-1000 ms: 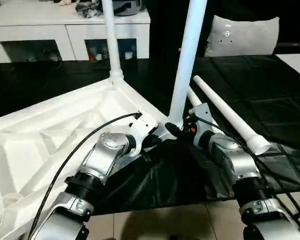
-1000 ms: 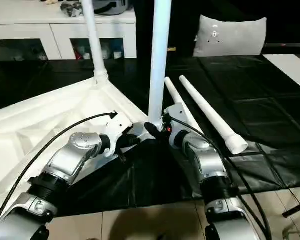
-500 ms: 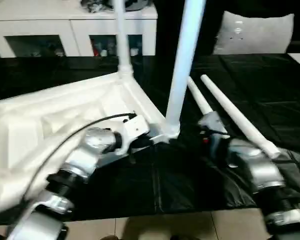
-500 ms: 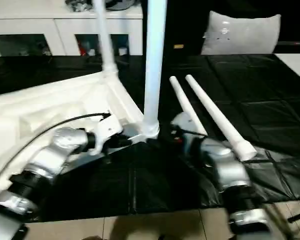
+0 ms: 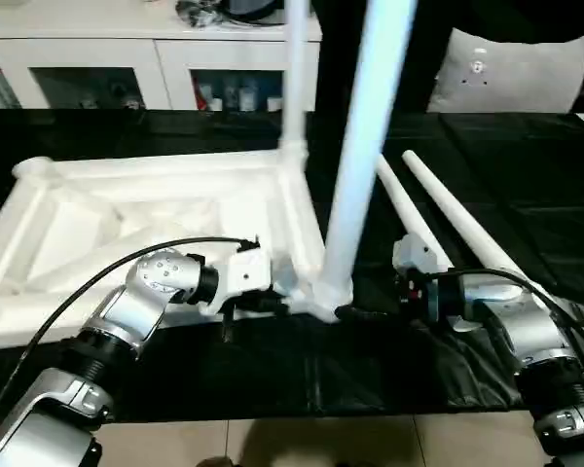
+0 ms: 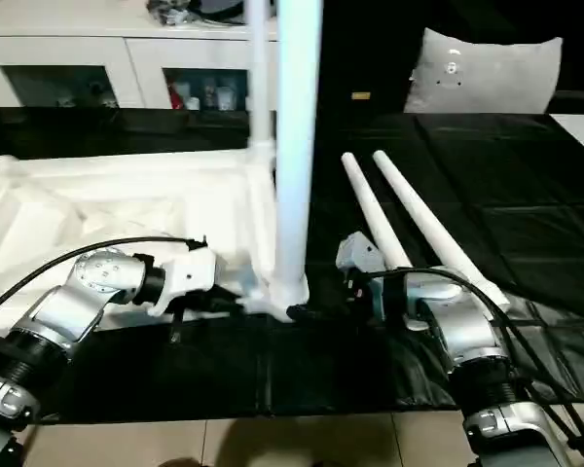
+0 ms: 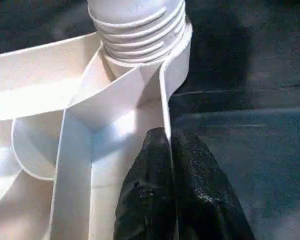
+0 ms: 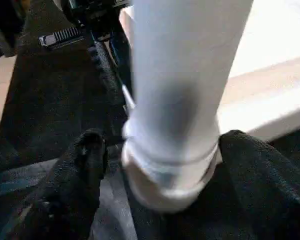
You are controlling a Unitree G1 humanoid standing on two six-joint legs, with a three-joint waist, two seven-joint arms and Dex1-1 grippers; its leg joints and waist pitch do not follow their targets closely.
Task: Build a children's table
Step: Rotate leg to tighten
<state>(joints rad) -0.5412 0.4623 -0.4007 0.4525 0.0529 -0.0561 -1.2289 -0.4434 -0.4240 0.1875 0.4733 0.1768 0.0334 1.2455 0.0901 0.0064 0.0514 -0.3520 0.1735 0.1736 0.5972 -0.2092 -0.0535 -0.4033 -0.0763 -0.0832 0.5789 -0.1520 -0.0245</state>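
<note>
The children's table top [image 5: 127,209] lies upside down on the black cloth, ribbed side up. Two white legs stand upright in its right-hand corner sockets, the far leg [image 5: 294,78] and the near leg [image 5: 362,165]. Two loose legs [image 5: 459,222] [image 5: 401,206] lie side by side on the cloth to the right. My left gripper [image 5: 273,304] [image 7: 169,137] is shut on the thin rim wall beside the near socket. My right gripper [image 5: 362,313] [image 8: 157,145] is open, with its fingers [image 8: 85,160] on either side of the near leg's base.
A white cabinet with glass doors [image 5: 156,68] runs along the back, with a grey cushion [image 5: 511,73] at the back right. The black cloth [image 5: 535,195] ends at a tiled floor [image 5: 273,443] along the near edge. Black cables trail over both forearms.
The table top has swung round to lie squarer to me, its near corner still in my left gripper. My right gripper has drawn back slightly from the near leg. The camera also shifted.
</note>
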